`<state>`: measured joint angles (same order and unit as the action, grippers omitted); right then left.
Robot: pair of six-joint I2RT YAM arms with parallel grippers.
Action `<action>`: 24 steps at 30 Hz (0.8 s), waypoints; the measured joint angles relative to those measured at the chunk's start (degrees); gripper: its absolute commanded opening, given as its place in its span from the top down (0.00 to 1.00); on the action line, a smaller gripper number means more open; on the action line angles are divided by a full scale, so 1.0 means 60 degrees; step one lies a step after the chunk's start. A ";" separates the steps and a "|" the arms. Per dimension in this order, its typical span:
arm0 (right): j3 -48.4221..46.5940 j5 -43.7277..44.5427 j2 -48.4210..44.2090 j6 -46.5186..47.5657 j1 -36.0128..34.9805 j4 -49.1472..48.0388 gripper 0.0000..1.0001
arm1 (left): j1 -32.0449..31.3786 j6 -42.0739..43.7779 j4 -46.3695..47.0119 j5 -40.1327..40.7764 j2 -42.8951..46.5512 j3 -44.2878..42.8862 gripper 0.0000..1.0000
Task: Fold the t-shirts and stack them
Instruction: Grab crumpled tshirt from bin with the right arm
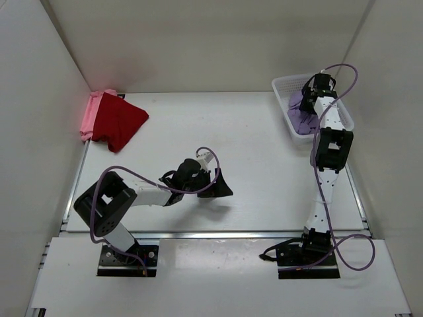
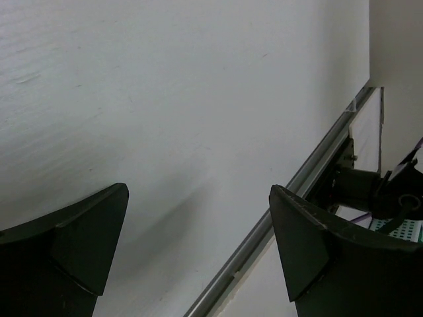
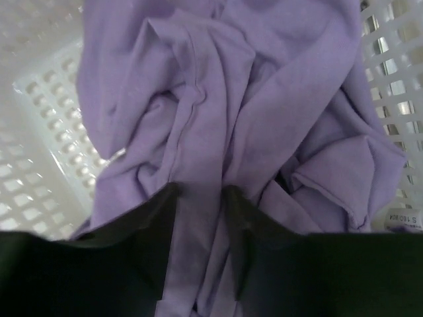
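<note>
Right wrist: right pincer [image 3: 201, 198] straddles lavender shirt [image 3: 264, 99] in basket [image 3: 39, 112], grip unclear; I'd clamp, lift. Left pincer [image 2: 198, 198] wide, empty.

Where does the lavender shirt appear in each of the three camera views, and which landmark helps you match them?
Top external: lavender shirt at upper right, inside the white basket.
Left wrist: not in it.
Right wrist: the shirt fills the middle, crumpled.
Shared landmark: the basket's mesh wall, seen in the top and right wrist views.
</note>
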<state>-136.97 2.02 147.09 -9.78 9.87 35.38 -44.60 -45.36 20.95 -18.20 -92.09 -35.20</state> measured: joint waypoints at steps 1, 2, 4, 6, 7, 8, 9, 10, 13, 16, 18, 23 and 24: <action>-0.0051 0.0015 0.0066 0.0066 -0.0007 0.0135 0.74 | -0.0007 0.0029 -0.0007 -0.0036 0.0102 0.0022 0.02; -0.0197 0.0015 0.0157 0.0102 -0.0007 0.0262 0.79 | -0.0007 0.0058 0.0007 -0.0069 0.0160 0.0022 0.01; -0.0328 -0.0029 0.0248 0.0164 -0.0007 0.0324 1.00 | 0.0044 0.0117 0.0011 -0.0113 0.0229 0.0015 0.01; -0.0514 -0.0157 0.0313 0.0113 0.0000 0.0466 1.00 | 0.0109 0.0168 -0.0018 -0.0117 0.0255 0.0015 0.02; -0.0652 -0.0215 0.0331 0.0084 0.0000 0.0554 1.00 | 0.0120 0.0168 -0.0029 -0.0117 0.0266 0.0015 0.02; -0.0769 -0.0277 0.0331 0.0055 -0.0004 0.0648 0.99 | 0.0153 0.0168 -0.0040 -0.0109 0.0284 0.0015 0.01; -0.0896 -0.0346 0.0331 0.0033 -0.0004 0.0721 1.00 | 0.0168 0.0168 -0.0055 -0.0109 0.0306 0.0015 0.01; -0.1016 -0.0419 0.0299 0.0000 -0.0007 0.0736 1.00 | 0.0178 0.0168 -0.0062 -0.0113 0.0331 0.0015 0.02; -0.1126 -0.0801 0.0007 -0.0131 -0.0004 0.0805 1.00 | 0.0248 0.0164 -0.0069 -0.0189 0.0350 -0.0011 0.01; -0.1126 -0.1304 -0.0710 -0.0273 0.0015 0.1053 1.00 | 0.0437 0.0160 -0.0127 -0.0299 0.0397 -0.0018 0.01; -0.1137 -0.1647 -0.1494 -0.0313 0.0025 0.1217 1.00 | 0.0645 0.0153 -0.0186 -0.0350 0.0554 -0.0018 0.02; -0.1297 -0.2193 -0.4051 -0.0306 -0.0310 0.1384 1.00 | 0.1552 -0.0044 -0.0142 -0.0565 0.1443 -0.0011 0.01; -0.1311 -0.2331 -0.4626 -0.0310 -0.0499 0.1322 1.00 | 0.1800 -0.0106 -0.0109 -0.0608 0.1632 0.0011 0.01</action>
<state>-144.84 -11.97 119.33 -11.64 6.87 43.31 -33.80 -46.00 20.29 -21.85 -82.30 -35.14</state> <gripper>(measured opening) 0.023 0.984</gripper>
